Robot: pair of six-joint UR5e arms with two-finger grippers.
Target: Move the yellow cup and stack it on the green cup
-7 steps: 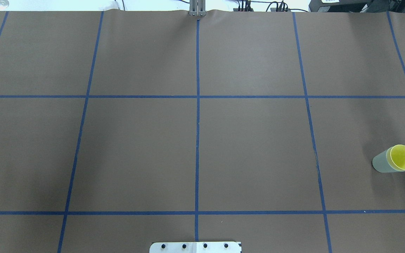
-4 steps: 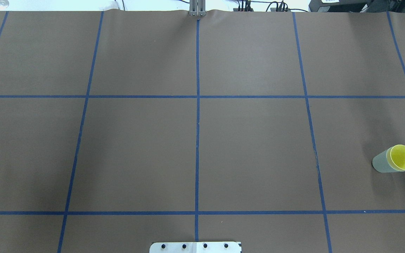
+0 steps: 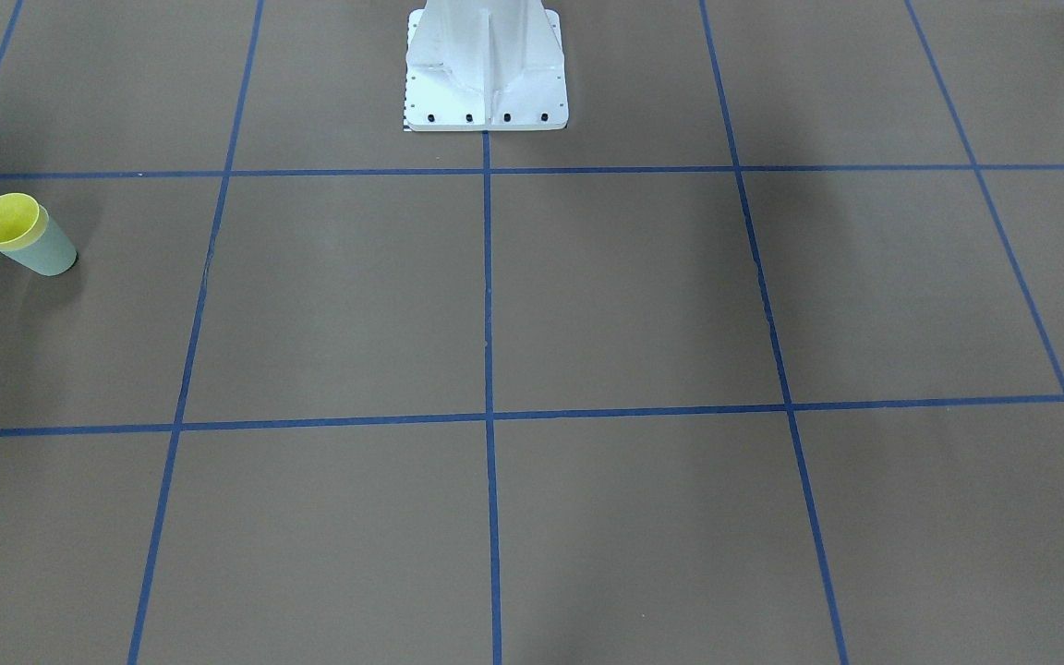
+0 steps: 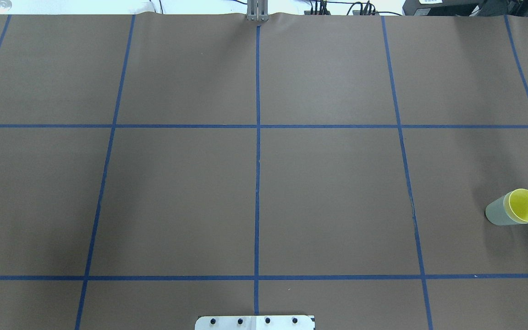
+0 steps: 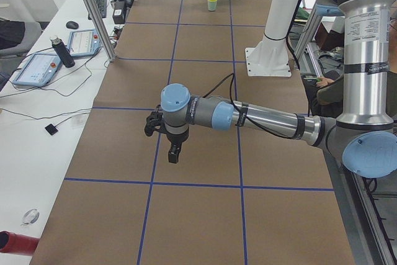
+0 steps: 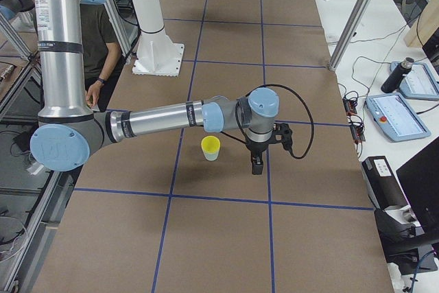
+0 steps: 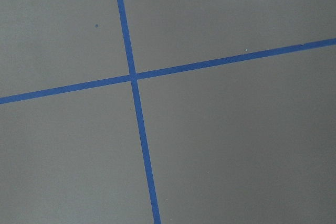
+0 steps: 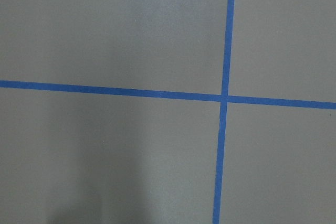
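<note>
The yellow cup sits nested inside the green cup, and the pair stands upright near the table's right edge. It also shows in the front view, yellow cup in green cup, and in the right side view. My right gripper hangs above the mat just beside the cups and holds nothing I can see. My left gripper hangs over the mat at the far left end, far from the cups. I cannot tell whether either is open or shut. Both wrist views show only mat and tape.
The brown mat carries a grid of blue tape lines. The white robot pedestal stands at the near middle edge. A desk with tablets and a dark bottle runs along the far side, with aluminium posts.
</note>
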